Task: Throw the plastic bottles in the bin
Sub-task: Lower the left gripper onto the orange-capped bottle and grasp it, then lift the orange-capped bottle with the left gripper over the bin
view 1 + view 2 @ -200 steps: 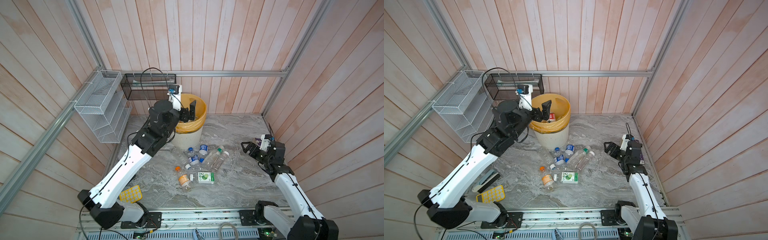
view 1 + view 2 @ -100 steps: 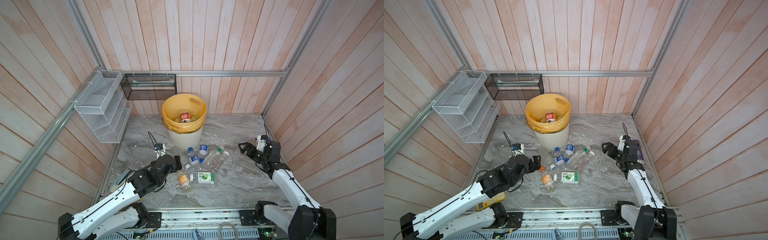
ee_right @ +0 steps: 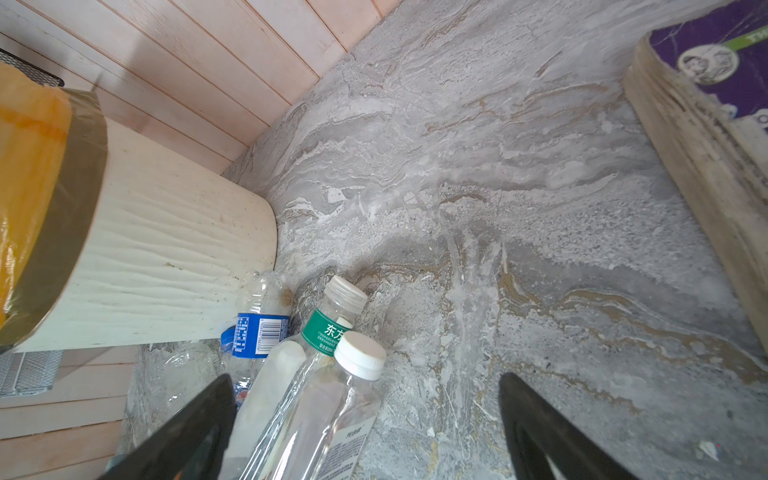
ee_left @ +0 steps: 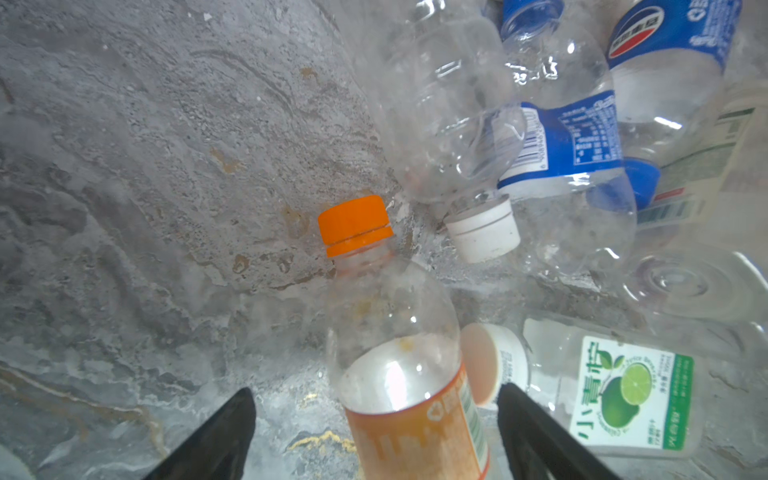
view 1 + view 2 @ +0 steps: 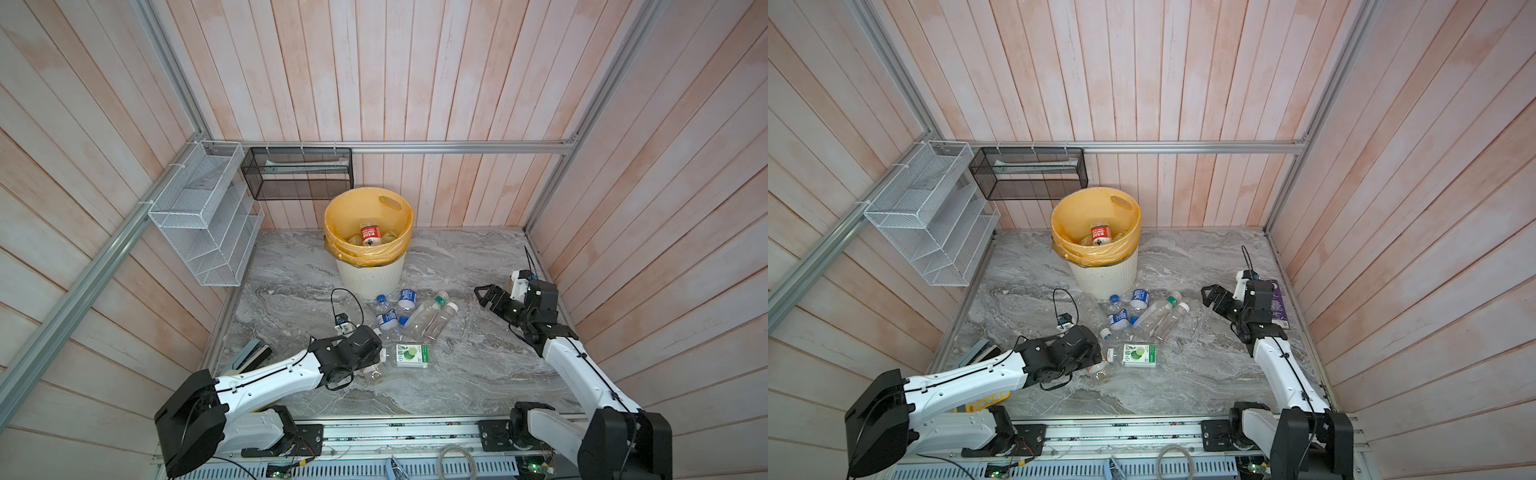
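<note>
Straddling the orange-capped bottle (image 4: pixel 395 353) with your left gripper (image 4: pixel 376 390): the jaws are spread either side of its body and not pinched on it.
Read the floor in both top views as a clock face. That bottle lies flat at about 7 o'clock, nearest you, with its cap pointing away from the jaws. The lime-label bottle (image 5: pixel 409 355) lies just beside it, toward 5. At the centre the blue-labelled bottles (image 5: pixel 388 318) and two clear bottles (image 5: pixel 432 318) lie in a loose heap. Your right gripper (image 5: pixel 484 296) hangs at 3 o'clock, jaws wide and empty, near the clear pair's caps. At 12 o'clock stands the bin (image 5: pixel 370 274), with a red-labelled bottle (image 5: pixel 370 235) among others inside its yellow liner.
</note>
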`<action>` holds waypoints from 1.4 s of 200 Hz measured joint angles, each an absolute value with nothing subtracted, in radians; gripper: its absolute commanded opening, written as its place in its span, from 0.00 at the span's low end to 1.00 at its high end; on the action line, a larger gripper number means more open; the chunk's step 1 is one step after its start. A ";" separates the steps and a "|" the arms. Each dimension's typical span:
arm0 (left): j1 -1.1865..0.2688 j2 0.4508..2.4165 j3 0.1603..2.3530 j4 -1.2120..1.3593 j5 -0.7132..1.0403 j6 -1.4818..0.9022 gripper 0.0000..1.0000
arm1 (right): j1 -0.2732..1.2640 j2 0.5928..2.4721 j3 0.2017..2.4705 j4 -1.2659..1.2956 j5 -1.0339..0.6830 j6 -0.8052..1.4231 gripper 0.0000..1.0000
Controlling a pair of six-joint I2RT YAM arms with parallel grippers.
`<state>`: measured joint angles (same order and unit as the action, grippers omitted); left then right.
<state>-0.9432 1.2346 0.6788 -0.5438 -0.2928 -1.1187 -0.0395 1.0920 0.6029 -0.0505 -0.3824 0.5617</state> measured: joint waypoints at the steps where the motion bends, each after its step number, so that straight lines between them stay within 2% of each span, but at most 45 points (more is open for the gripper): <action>1: -0.943 1.235 0.679 -0.542 -0.292 -1.118 0.90 | -0.039 1.092 0.603 -0.051 -0.382 0.561 0.99; 31: -0.943 1.272 0.678 -0.520 -0.283 -1.123 0.89 | -0.039 1.092 0.603 -0.051 -0.380 0.561 0.99; 101: -0.938 1.305 0.617 -0.508 -0.262 -1.135 0.75 | -0.039 1.095 0.603 -0.051 -0.379 0.557 0.99; 120: -0.920 1.275 0.574 -0.508 -0.258 -1.144 0.72 | -0.039 1.096 0.603 -0.052 -0.379 0.557 0.99; 157: -0.881 1.174 0.498 -0.509 -0.254 -1.157 0.56 | -0.039 1.096 0.603 -0.052 -0.379 0.557 0.99; 203: -0.875 1.008 0.484 -0.541 -0.280 -1.156 0.51 | -0.039 1.096 0.603 -0.051 -0.379 0.557 0.99; 234: -0.875 0.897 0.588 -0.655 -0.373 -1.132 0.52 | -0.039 1.097 0.603 -0.051 -0.377 0.557 0.99; 280: -0.869 0.785 0.936 -0.719 -0.634 -0.931 0.53 | -0.039 1.086 0.570 -0.029 -0.362 0.559 0.99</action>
